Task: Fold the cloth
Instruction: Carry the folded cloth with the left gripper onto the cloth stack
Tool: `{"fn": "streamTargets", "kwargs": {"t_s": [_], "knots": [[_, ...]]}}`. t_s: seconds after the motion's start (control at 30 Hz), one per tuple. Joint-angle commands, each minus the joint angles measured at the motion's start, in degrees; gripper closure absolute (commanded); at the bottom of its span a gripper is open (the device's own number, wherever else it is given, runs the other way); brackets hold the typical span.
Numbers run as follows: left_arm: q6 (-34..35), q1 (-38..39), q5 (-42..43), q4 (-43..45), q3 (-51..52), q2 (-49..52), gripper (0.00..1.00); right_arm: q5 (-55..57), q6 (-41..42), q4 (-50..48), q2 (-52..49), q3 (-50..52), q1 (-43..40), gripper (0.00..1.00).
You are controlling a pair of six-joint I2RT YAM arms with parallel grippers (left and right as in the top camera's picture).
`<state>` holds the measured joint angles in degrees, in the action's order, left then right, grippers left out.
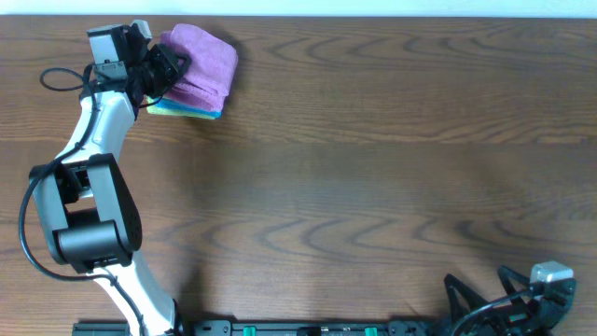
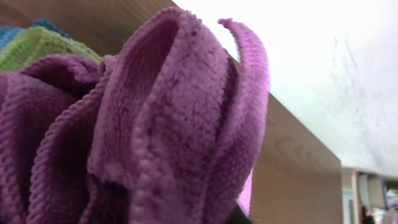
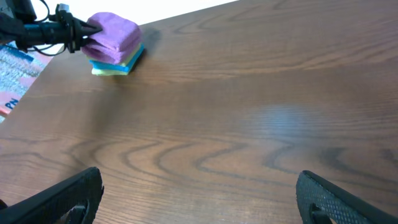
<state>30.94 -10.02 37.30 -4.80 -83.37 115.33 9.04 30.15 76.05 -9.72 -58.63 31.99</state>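
The cloth [image 1: 201, 61] is mauve-purple and lies folded thick at the far left of the table, on top of teal and yellow-green cloths [image 1: 191, 110]. My left gripper [image 1: 166, 65] is pressed against its left edge. In the left wrist view the cloth [image 2: 180, 124] fills the frame in upright bunched folds and hides my fingers, so their state does not show. The right wrist view shows the cloth [image 3: 112, 31] and the left gripper [image 3: 81, 32] far off. My right gripper [image 3: 199, 199] stands open over bare wood near the front right edge [image 1: 476, 294], holding nothing.
The pile sits close to the table's far edge [image 1: 280, 19], with a white wall behind it. A printed sheet [image 3: 18, 68] lies beyond the table's left side. Brown wood-grain tabletop [image 1: 354, 168] stretches between the two arms.
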Motion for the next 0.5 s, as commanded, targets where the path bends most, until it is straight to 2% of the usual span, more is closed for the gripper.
{"fn": "streamTargets", "kwargs": {"t_s": [0.0, 0.1, 0.13, 0.17, 0.3, 0.47], "knots": [[-1.0, -0.6, -2.5, -0.6, -1.3, 0.7, 0.83, 0.6, 0.7, 0.1, 0.2, 0.3, -0.3, 0.01], [-1.0, -1.5, -2.8, -1.4, -1.3, 0.7, 0.79, 0.6, 0.7, 0.1, 0.2, 0.3, -0.3, 0.01], [-1.0, -1.7, -2.8, -1.4, -1.3, 0.7, 0.74, 0.6, 0.7, 0.1, 0.2, 0.3, -0.3, 0.01], [-1.0, -2.1, -2.8, -1.4, -1.3, 0.7, 0.64, 0.6, 0.7, 0.1, 0.2, 0.3, -0.3, 0.01], [-1.0, -3.1, -2.7, -1.4, -1.3, 0.6, 0.39, 0.6, 0.7, 0.1, 0.2, 0.3, -0.3, 0.01], [-1.2, -4.0, -2.7, -1.4, -1.3, 0.0, 0.33, 0.6, 0.7, 0.1, 0.2, 0.3, -0.3, 0.01]]}}
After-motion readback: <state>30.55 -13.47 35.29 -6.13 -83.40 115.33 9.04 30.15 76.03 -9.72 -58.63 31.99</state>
